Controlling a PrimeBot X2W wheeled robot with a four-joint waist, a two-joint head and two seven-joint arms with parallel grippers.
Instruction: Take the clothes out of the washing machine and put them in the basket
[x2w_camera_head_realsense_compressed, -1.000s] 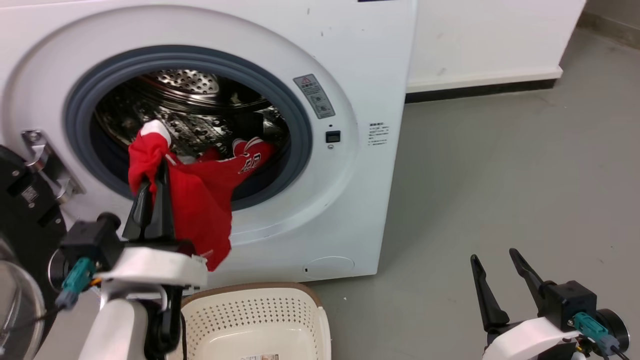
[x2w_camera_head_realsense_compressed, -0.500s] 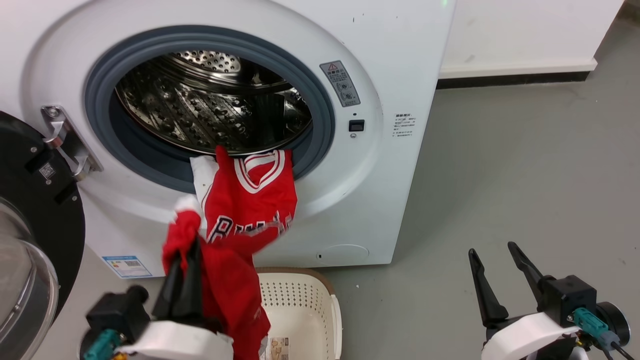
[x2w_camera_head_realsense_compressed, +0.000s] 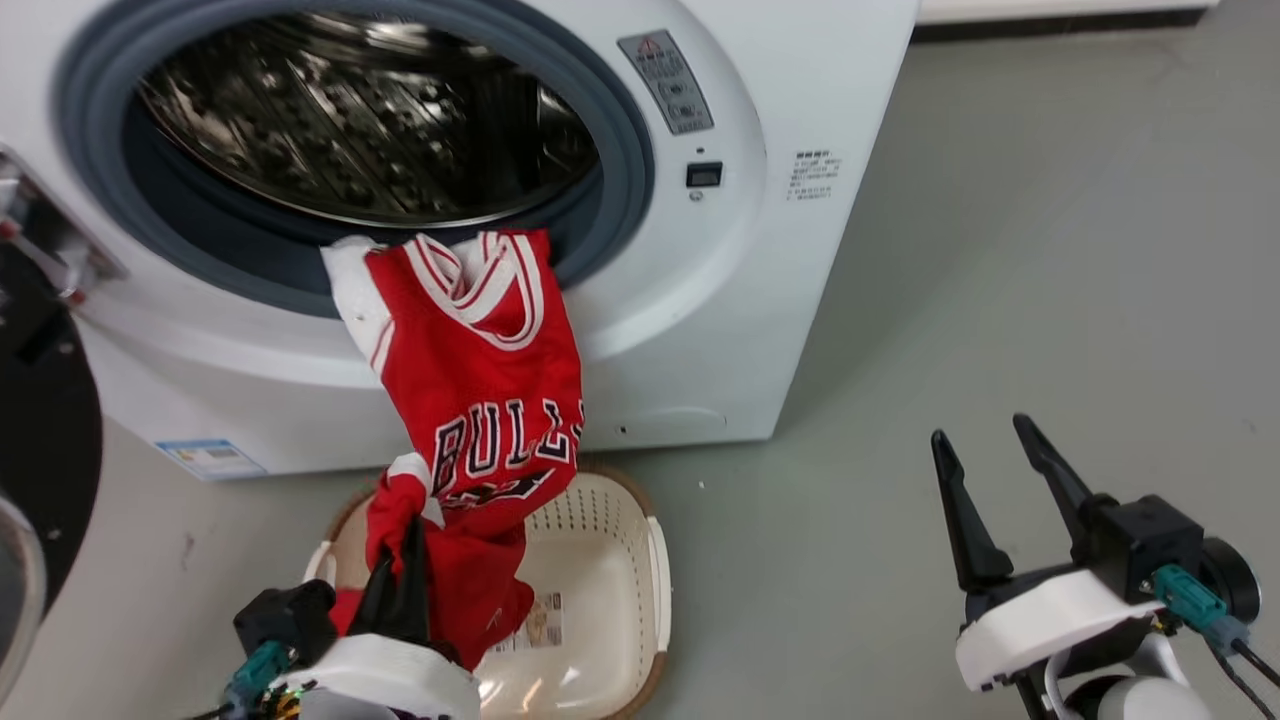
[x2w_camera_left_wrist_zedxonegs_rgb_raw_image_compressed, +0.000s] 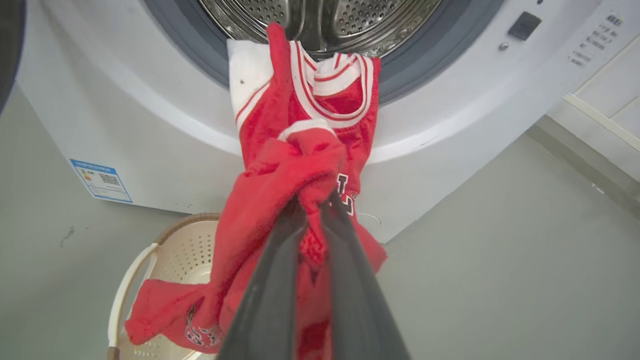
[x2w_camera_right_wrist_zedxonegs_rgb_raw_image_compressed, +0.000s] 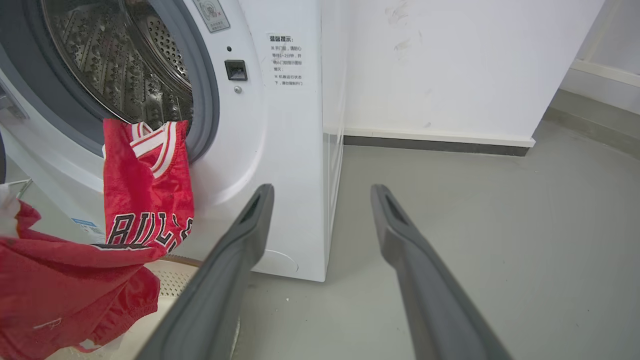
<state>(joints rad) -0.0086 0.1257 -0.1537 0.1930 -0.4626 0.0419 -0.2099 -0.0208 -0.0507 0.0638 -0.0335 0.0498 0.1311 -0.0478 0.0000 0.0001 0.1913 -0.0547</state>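
The red jersey (x2w_camera_head_realsense_compressed: 480, 370) hangs from the lower lip of the washing machine (x2w_camera_head_realsense_compressed: 700, 260) port down into the basket (x2w_camera_head_realsense_compressed: 610, 560), its collar still over the grey rubber ring. My left gripper (x2w_camera_head_realsense_compressed: 405, 535) is shut on a bunched fold of the jersey (x2w_camera_left_wrist_zedxonegs_rgb_raw_image_compressed: 295, 165) just above the basket (x2w_camera_left_wrist_zedxonegs_rgb_raw_image_compressed: 170, 245). At the lower right, my right gripper (x2w_camera_head_realsense_compressed: 985, 435) stands open over the floor, nothing between its fingers. From the right wrist, the jersey (x2w_camera_right_wrist_zedxonegs_rgb_raw_image_compressed: 145, 195) drapes down the washer (x2w_camera_right_wrist_zedxonegs_rgb_raw_image_compressed: 280, 125) front, and my right gripper (x2w_camera_right_wrist_zedxonegs_rgb_raw_image_compressed: 322, 192) points at the washer's right corner.
The washer's open black-rimmed door (x2w_camera_head_realsense_compressed: 40, 440) stands at the left edge. Grey floor (x2w_camera_head_realsense_compressed: 1000, 250) stretches to the right of the machine, with a white wall and dark baseboard (x2w_camera_right_wrist_zedxonegs_rgb_raw_image_compressed: 435, 142) behind. A blue label (x2w_camera_left_wrist_zedxonegs_rgb_raw_image_compressed: 100, 181) sits low on the washer front.
My left gripper has pulled the jersey out of the drum and down toward the basket; more of the jersey now hangs outside. The camera has tilted down. The right gripper has moved only a little.
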